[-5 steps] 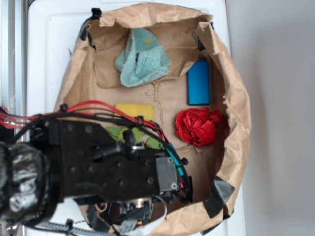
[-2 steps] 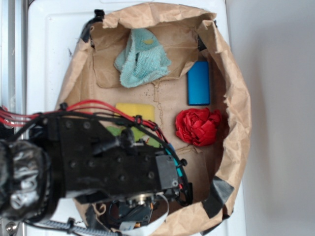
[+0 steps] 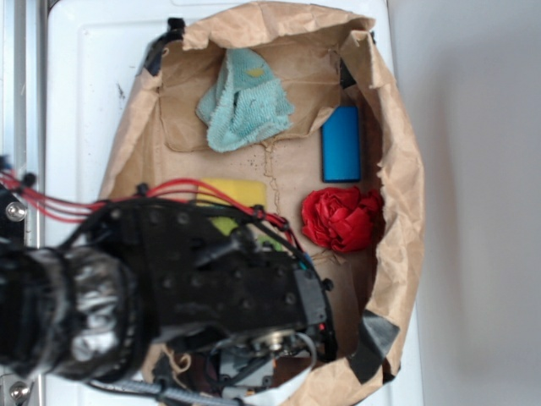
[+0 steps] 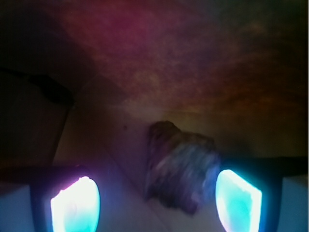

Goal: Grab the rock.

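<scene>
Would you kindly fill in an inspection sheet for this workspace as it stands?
Surface: crumpled brown paper liner with raised edges, on a white top.
Job's things: rock, dark and rough, seen only in the wrist view, lying between the fingers nearer the right one; hidden under the arm in the exterior view.
Clutter: teal cloth, blue block, red rose-like ball, yellow sponge partly under the arm.
Grippers: gripper open, fingers either side of the rock, contact not clear.
Cables: red wires along the arm.
Surroundings: black tape on the liner edge; grey wall.
</scene>
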